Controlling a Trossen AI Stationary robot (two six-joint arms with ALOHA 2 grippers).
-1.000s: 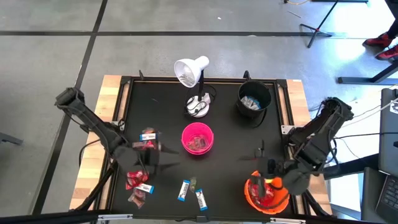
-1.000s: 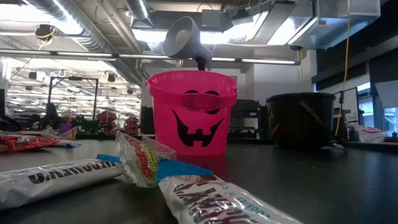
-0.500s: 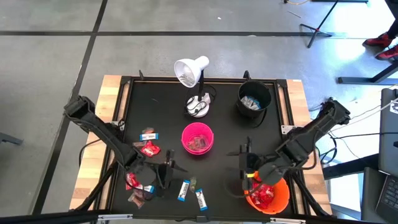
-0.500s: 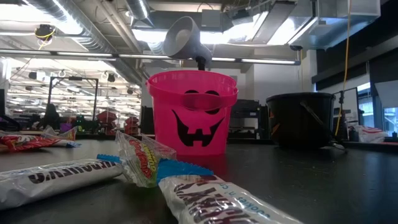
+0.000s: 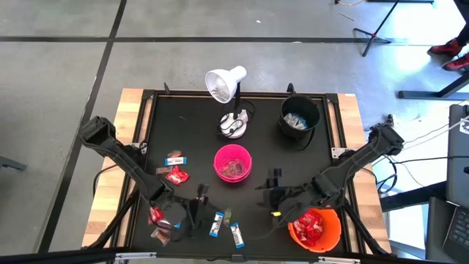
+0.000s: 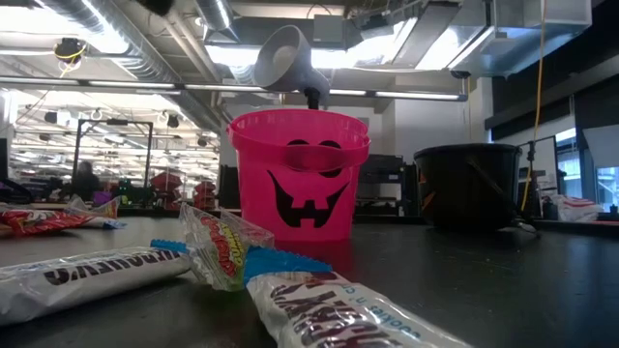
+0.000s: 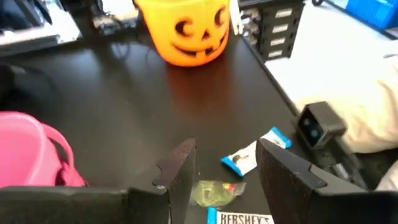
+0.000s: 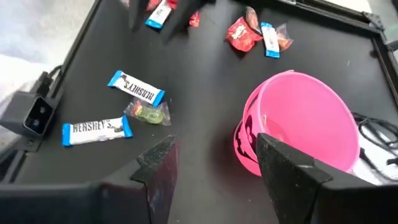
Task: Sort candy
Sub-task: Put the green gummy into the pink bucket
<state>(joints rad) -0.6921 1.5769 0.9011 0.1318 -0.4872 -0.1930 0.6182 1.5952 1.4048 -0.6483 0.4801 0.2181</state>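
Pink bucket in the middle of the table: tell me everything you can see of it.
The pink bucket looks like glossy plastic, with a black jack-o'-lantern face and a flat pink handle lying against its front. It stands upright at the centre of the table, in front of the white lamp. A few candies lie inside. Neither gripper touches it.

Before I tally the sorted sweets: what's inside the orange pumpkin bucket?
The orange plastic pumpkin bucket holds a heap of shiny red wrapped candy. Anything beneath that top layer is covered, so the count can't be told.
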